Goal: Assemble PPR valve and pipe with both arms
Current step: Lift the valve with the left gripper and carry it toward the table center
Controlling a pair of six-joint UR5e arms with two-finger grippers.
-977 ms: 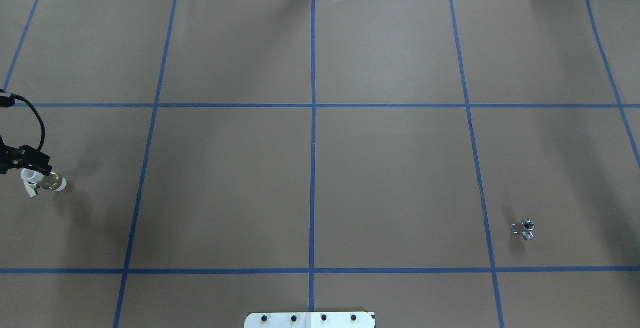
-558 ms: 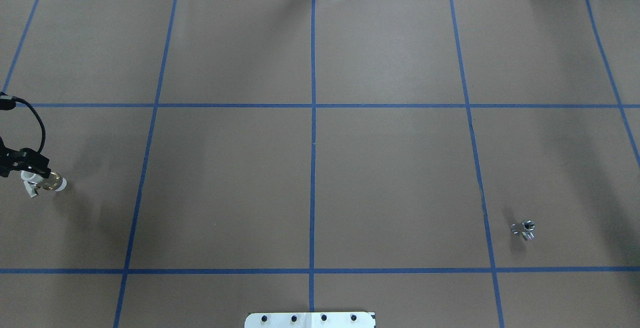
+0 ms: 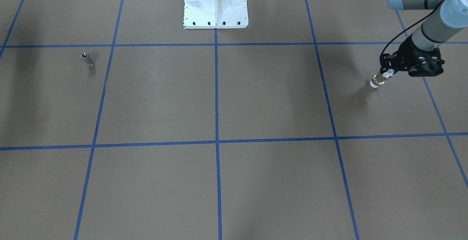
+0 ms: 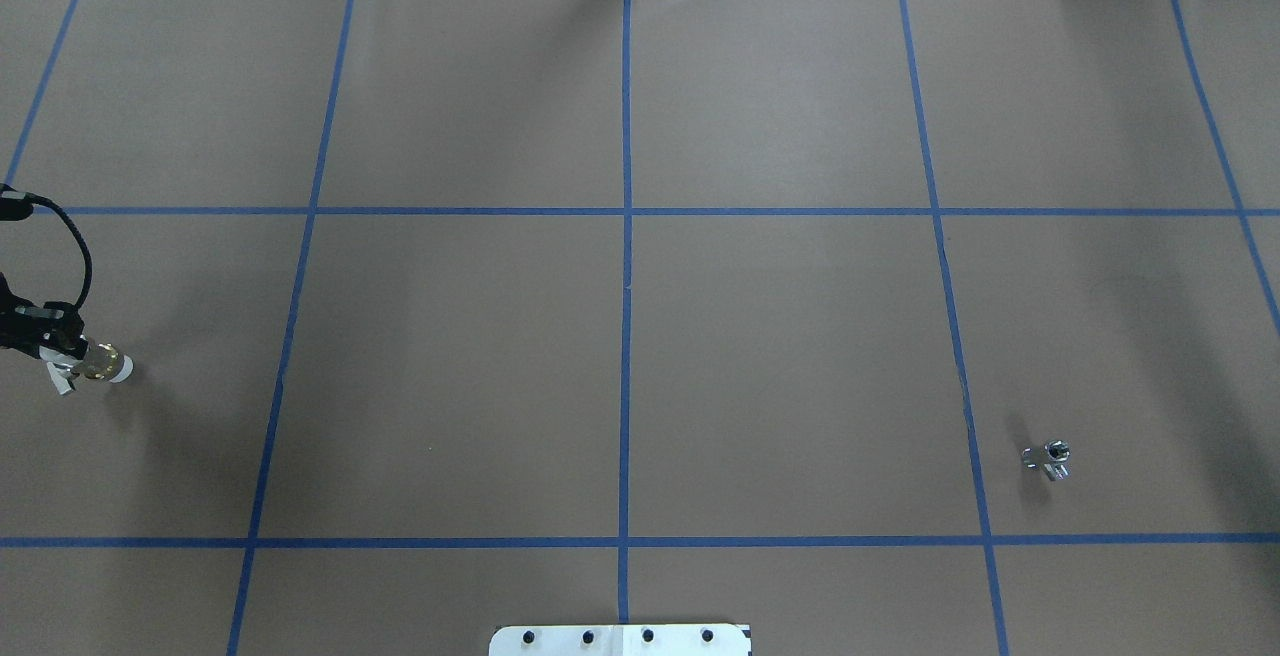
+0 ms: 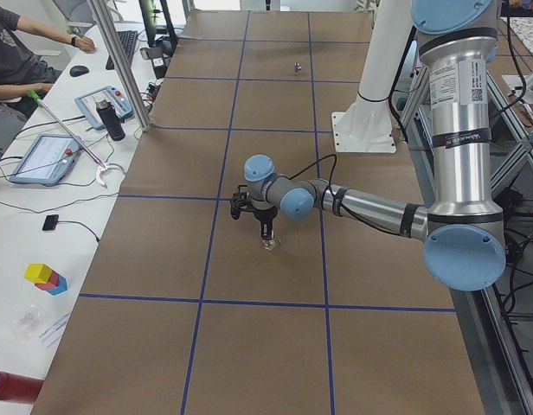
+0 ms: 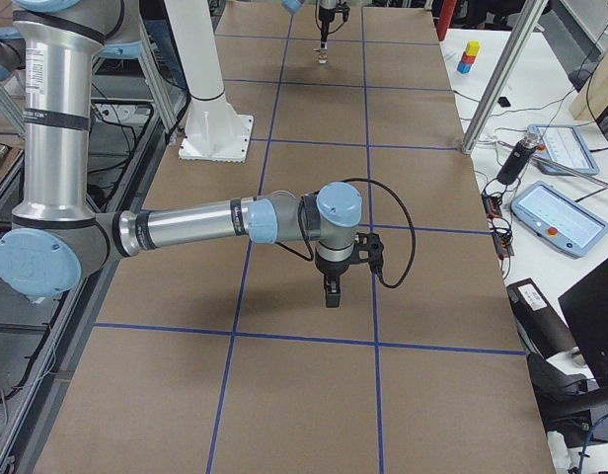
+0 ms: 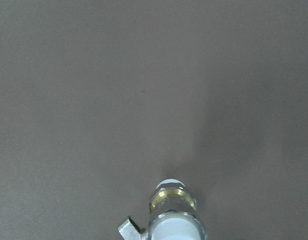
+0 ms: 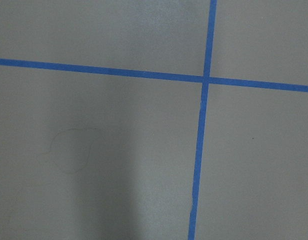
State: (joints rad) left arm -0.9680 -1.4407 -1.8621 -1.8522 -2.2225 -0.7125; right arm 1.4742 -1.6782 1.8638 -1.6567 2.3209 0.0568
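Brown paper crossed by blue tape lines point(image 4: 626, 236) covers the worktop point(image 4: 780, 336). At its left edge the valve point(image 4: 100, 365) stands on the paper, brass band showing. The left pincer point(image 4: 60, 347) sits over the valve's left white end; whether it is clenched on it I cannot tell. Well apart, on the right, the pipe point(image 4: 1047, 459) lies alone. The right pincer point(image 6: 331, 294) hangs above bare paper near a tape crossing; released or clenched, I cannot tell.
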